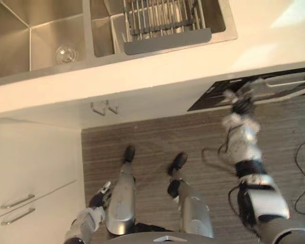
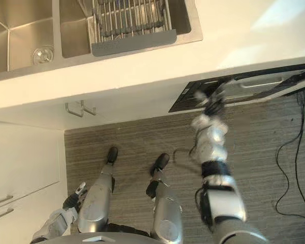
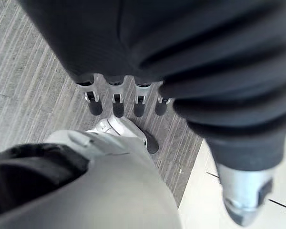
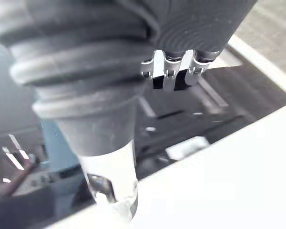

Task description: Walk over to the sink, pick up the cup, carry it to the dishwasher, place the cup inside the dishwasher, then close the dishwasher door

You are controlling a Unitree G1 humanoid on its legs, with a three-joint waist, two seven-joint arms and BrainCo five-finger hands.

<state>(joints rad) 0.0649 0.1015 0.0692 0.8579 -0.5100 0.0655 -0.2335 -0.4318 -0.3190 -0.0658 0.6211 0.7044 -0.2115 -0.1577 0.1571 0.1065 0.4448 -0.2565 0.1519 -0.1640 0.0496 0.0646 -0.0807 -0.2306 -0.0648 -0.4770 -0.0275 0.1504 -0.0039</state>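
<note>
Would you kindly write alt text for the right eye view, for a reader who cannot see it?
Seen from above, the robot's right hand reaches to the closed dishwasher under a cream countertop. A steel double sink holds a drying rack; the left hand hangs low.

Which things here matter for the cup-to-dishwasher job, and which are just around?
Job: sink, dishwasher, right hand.
Just around: sink drain, drying rack, hooks, drawer handles, left hand.
</note>
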